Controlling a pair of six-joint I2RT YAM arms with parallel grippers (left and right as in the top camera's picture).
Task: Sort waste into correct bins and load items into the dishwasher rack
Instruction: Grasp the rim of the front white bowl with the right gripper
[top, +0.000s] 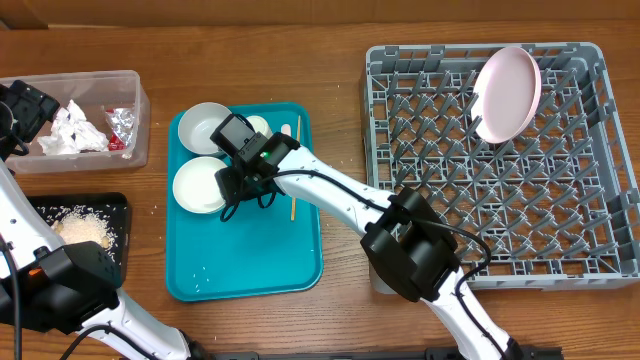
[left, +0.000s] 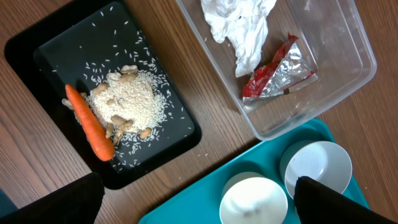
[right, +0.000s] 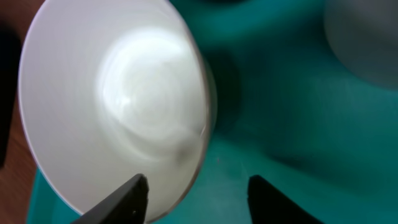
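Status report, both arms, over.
Left gripper open, empty, above black tray and tub. Right gripper open, straddling rim of a white bowl on the teal tray. Pink plate in the rack. Second bowl close beside.

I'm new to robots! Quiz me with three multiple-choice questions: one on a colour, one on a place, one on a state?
1. What colour is the round plate standing in the large grey plastic rack?
A. pale pink
B. blue
C. black
2. Where does the orange carrot lie?
A. in that rack
B. in the shallow black rectangular tray
C. on that plate
3. How is the right tool?
A. shut on the carrot
B. shut on the plate
C. open at a white round bowl's rim

Answers: 1 A, pink against grey pegs; 2 B, beside the beige rice there; 3 C, jaws apart, the rim between them.
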